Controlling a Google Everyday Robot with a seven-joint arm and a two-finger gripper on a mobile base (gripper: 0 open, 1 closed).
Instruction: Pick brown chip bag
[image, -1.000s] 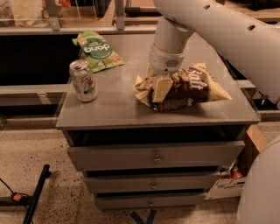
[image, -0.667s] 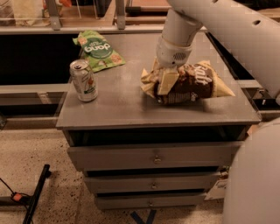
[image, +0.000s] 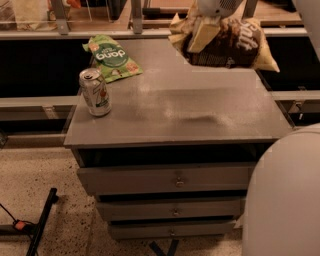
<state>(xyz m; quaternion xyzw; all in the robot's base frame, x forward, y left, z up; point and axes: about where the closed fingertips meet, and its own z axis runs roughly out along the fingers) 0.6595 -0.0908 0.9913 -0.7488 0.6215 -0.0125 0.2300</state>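
Gripper (image: 204, 34) above grey drawer cabinet (image: 175, 111) pinches crinkly dark-brown chip bag (image: 236, 47) at cream end (prob. light, soft, slippery; hold firm).

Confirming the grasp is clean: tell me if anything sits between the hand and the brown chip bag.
Nothing visible does. The hand holds the brown chip bag directly, raised off the cabinet top; the can and green bag sit apart at the left.

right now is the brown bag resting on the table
No, the brown bag hangs above the table, gripped at its left end by the claw at the top of the view.
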